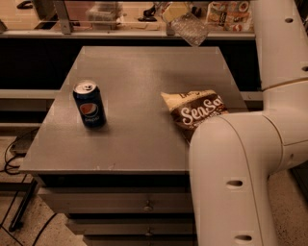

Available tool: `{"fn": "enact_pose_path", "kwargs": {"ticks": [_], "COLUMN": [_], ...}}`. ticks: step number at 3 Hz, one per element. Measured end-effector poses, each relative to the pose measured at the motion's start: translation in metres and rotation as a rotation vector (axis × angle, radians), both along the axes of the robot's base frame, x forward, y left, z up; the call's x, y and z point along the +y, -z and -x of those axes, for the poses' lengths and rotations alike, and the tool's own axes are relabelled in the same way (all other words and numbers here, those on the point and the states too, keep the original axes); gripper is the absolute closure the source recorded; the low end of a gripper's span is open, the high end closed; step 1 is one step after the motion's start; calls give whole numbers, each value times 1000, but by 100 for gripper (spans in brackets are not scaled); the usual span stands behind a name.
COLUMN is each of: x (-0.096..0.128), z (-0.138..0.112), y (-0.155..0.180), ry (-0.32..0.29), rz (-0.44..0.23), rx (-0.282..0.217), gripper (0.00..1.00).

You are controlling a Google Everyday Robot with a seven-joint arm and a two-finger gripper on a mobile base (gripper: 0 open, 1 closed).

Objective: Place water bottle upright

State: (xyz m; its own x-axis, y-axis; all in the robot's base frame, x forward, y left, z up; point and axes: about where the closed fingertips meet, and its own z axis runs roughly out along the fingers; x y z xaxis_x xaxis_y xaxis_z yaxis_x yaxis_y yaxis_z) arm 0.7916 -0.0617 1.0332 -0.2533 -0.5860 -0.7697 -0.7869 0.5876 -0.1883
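Grey table [139, 144] is filling the middle of the view, with a cluttered shelf [120, 33] running behind it at 12 o'clock. 1 water bottle [191, 29] is hanging in the air over the table's far edge, at about 1 o'clock, not touching the surface. Its long axis is slanting from 10 o'clock down to 4 o'clock, so it is lying tilted rather than upright; which end is carrying the cap cannot be told. The gripper [174, 13] is sitting at the bottle's upper-left end, at the top border of the view, and it is pinching the bottle. The white arm [240, 158] is bulking large at 4 o'clock, bending at 1 joint and rising along the right side to the top edge. A Pepsi can [89, 104] is standing upright at 9 o'clock, and a snack bag [195, 108] is lying flat at 3 o'clock, partly hidden behind the arm.
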Motion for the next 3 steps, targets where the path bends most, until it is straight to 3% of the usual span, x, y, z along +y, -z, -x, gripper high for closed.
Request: {"fn": "enact_pose_path", "kwargs": {"ticks": [2,3], "x": [-7,-16], "z": [14,20], "y": [-17,-34], "ry": [-261,-309], "rz": [132,94], "rx": [-239,-338], "gripper": [100,100]}}
